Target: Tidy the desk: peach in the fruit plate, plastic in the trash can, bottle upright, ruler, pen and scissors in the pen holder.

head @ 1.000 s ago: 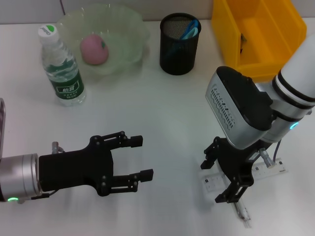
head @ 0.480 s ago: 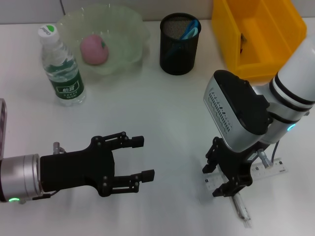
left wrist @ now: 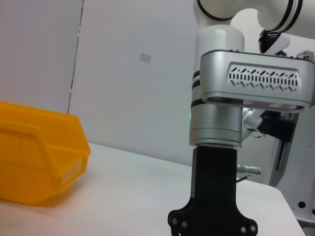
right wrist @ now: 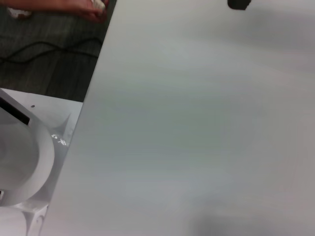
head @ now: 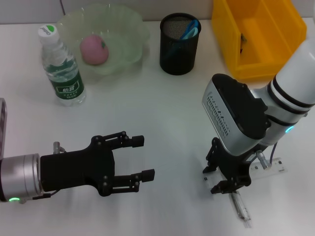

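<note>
Head view shows the right pincer low over the clear ruler on the counter, fingers close together around its near end; whether it grips is unclear. Left pincer hovers wide open, holding nothing. A pen lies crossed with the ruler.

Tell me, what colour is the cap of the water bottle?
The cap is white with green; the head view shows it best.
</note>
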Motion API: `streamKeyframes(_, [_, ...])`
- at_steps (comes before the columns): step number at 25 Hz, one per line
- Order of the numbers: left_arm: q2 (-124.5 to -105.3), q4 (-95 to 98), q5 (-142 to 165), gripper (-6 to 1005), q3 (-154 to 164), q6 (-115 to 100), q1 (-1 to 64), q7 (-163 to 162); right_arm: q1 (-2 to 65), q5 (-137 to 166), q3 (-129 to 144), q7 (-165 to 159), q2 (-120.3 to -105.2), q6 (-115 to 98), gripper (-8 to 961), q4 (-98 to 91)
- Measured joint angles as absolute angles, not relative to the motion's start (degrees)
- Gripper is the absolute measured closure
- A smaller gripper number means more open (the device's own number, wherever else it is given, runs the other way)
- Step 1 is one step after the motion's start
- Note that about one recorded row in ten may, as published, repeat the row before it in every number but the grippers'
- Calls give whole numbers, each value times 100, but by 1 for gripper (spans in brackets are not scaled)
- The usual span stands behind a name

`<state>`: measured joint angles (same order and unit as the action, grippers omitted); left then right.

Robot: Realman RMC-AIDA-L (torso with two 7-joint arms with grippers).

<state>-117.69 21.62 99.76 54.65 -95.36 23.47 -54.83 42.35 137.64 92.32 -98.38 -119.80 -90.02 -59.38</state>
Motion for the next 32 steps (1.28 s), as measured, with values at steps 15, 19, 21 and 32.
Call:
streamKeyframes(15, [-11772,2162,9975,212,5458,-9534,2340,-5475,4249,13645,7542,-9900,-11937,-9797,571,-6505])
streamKeyframes(19, [-11785,2162,9953,212,5450,-9527,2334,-5443,4258,13548,6670,-9920,-11921,-9948,571,-6552])
streamKeyframes(21, [-11786,2162,9940,212,5391,-9525,2329,-5432,4192,13334,6191,-9922,-11920,-9953,571,-6527])
streamKeyframes(32, [-11862,2085,9831,213,5221,-9499,2329,-5115,3728,12062,4910,-10056,-11918,-9549,572,-6125])
